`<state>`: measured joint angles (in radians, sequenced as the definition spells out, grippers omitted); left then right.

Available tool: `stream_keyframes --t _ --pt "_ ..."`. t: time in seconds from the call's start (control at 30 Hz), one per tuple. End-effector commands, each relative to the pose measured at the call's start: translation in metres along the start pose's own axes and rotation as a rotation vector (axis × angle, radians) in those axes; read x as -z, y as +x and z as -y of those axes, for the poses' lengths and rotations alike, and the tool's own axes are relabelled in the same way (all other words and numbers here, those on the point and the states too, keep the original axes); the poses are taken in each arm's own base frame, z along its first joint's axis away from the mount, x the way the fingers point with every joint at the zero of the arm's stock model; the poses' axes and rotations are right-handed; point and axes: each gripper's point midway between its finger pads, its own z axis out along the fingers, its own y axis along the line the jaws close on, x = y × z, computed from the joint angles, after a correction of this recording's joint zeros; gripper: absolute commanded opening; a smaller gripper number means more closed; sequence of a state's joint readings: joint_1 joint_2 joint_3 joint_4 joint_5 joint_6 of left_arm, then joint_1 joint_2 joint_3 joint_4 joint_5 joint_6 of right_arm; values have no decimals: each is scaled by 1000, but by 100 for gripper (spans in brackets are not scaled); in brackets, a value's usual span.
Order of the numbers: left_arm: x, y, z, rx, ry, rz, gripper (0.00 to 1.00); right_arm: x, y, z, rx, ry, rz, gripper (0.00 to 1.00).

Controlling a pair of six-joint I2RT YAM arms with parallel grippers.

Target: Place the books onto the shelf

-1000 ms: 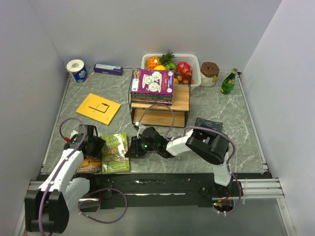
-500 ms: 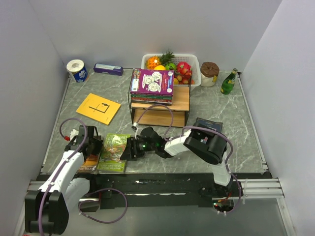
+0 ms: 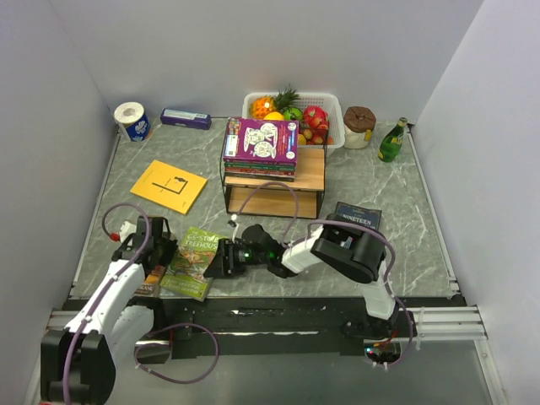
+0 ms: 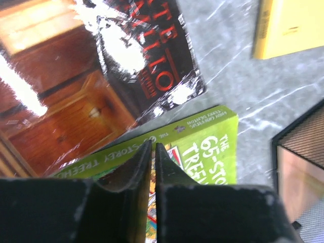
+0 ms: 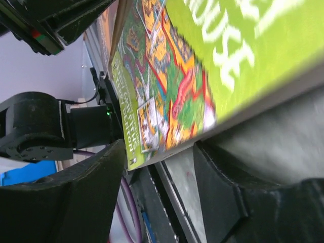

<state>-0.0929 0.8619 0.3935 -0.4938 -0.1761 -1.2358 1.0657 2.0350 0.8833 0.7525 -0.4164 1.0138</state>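
Looking down on the front left of the worktop [image 3: 380,181]: the green Treehouse book [image 3: 192,260] lying askew near the front edge, partly covering a brown book [image 3: 150,279]. Meeting that green cover at its right edge, the right end effector [image 3: 218,257], with fingers set wide apart. Seen from the right wrist, straddling the book's [image 5: 167,76] edge with a gap on either side, so not clamped on it [image 5: 159,152]. Sitting at the opposite, left side, the left end effector [image 3: 162,251]. Viewed from the left wrist, drawn in [image 4: 152,144] to a thin slit right over the spine of the green book [image 4: 212,147], beside the glossy brown cover [image 4: 76,101]; cannot tell whether anything is pinched in that slit. Farther back on the left, lying flat and well apart from both, a yellow book [image 3: 169,186]. On the right side, flat on the marble, a dark blue book [image 3: 356,216]. Standing at the middle back, the shelf [image 3: 312,173], carrying on its top board a stack of books [image 3: 260,142] with a purple cover uppermost.
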Motion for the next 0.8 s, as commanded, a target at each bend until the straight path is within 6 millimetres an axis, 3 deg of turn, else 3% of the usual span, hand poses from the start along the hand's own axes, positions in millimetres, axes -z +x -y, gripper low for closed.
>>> stream_keyframes --t 0.0,0.03,0.13,0.3,0.57,0.77 --pt "9 9 -20 -32 -146 -52 16 18 -13 7 8 80 117 65" --pt "10 -1 -15 -34 -160 -10 16 22 -9 13 12 100 109 65" --pt "3 -6 -21 -72 -246 1 16 31 -3 19 24 132 99 66" --pt "-8 11 -27 -149 -287 -88 12 47 3 30 29 187 105 76" --pt "1 57 -11 -154 -176 -205 5 73 3 54 20 324 152 85" --pt "14 115 8 -175 -83 -336 5 94 12 71 -18 405 169 86"
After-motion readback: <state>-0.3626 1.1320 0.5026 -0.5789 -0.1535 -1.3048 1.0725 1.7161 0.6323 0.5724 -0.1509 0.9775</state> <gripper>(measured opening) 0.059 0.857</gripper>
